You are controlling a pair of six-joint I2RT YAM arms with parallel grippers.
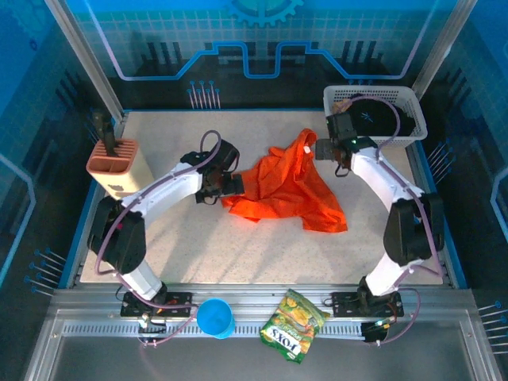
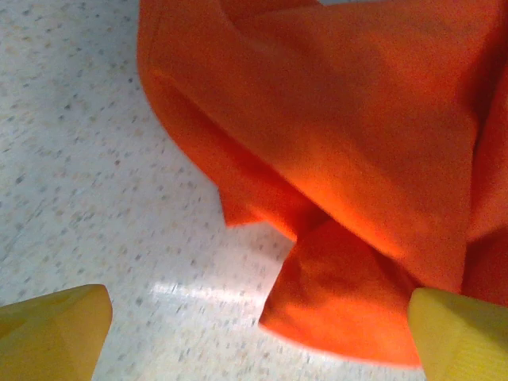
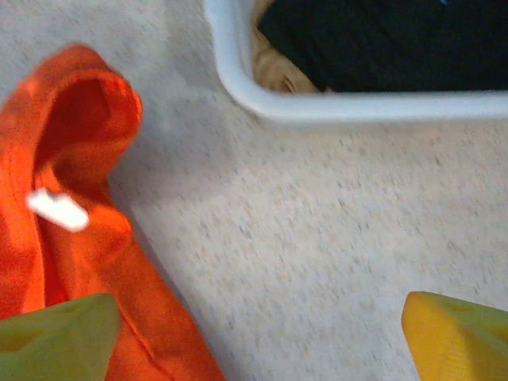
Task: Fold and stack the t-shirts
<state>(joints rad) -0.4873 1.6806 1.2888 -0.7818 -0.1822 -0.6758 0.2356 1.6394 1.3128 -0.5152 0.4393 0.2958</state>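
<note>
Two small things lie nearest, on the grey metal rail [image 1: 254, 305] in front of the table: a round blue plastic cup [image 1: 215, 318] and, near it on the right, a green-yellow snack bag [image 1: 294, 325]. Further in, the crumpled bright orange cloth t-shirt [image 1: 290, 190] lies in the middle of the pale speckled table [image 1: 238, 254]. The left gripper [image 1: 228, 187] is at the left edge of this shirt; its yellow fingers [image 2: 55, 333] stand wide apart above a corner of the cloth and grip nothing. The right gripper [image 1: 321, 149] is just beside the far tip of the shirt, also wide open and empty. In the far right corner, a white plastic basket [image 1: 373, 90] holds the black t-shirt [image 1: 385, 119].
</note>
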